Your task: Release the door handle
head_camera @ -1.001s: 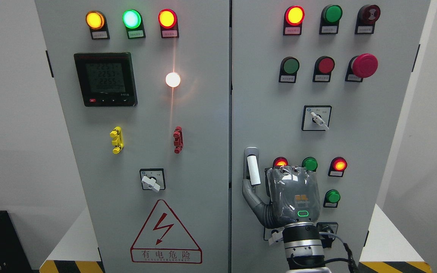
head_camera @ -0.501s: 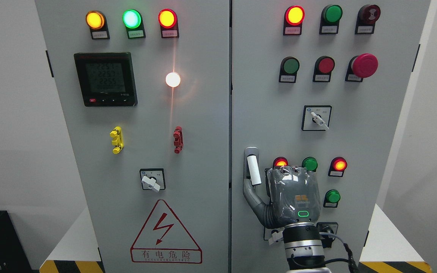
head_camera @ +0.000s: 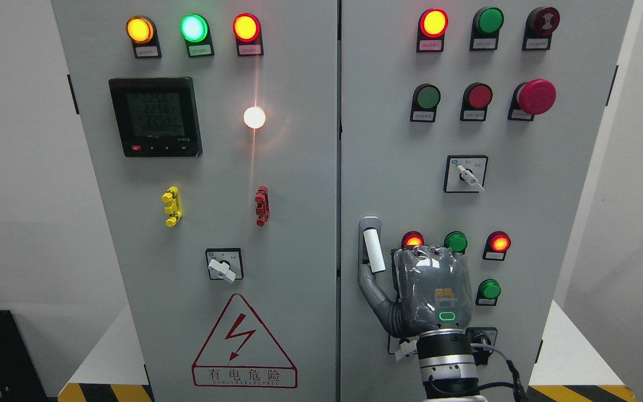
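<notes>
Presently right hand beside door handle: handle upright, just left; thumb at its foot, finger state indeterminate.

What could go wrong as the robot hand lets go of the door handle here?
1. The right robot hand has its thumb against the lower end of the door handle; pulling away sideways could snag it and tug the handle.
2. The knuckles sit just below the lit red indicator and green button; lifting upward might press them.
3. The cable at the wrist hangs near a small panel fitting and could catch.
</notes>
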Available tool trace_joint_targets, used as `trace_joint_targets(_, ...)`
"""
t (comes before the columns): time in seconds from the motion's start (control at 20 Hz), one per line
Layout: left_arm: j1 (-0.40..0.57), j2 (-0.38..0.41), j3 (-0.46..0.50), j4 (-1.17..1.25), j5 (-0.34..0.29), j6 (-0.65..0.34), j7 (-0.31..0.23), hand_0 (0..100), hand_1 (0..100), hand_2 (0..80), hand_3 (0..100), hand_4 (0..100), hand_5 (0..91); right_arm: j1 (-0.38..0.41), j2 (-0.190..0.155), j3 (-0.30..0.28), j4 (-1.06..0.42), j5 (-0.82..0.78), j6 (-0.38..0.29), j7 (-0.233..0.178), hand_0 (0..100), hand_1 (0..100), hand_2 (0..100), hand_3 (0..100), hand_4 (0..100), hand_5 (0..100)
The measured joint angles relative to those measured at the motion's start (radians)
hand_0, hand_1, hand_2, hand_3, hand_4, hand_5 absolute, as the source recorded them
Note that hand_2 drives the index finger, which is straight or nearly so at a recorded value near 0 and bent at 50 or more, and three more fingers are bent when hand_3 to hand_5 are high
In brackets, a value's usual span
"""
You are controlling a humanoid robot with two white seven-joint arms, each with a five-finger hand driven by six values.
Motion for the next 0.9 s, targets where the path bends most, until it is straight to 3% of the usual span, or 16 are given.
trace_joint_targets(0.9, 0.0, 0.0, 0.0, 0.0, 0.0, 0.0, 0.0, 12, 56, 0.0, 0, 0, 0.0, 0.002, 0.0, -0.004, -0.004, -0.001, -0.002, -0.002, 56, 27, 96, 100, 100, 100)
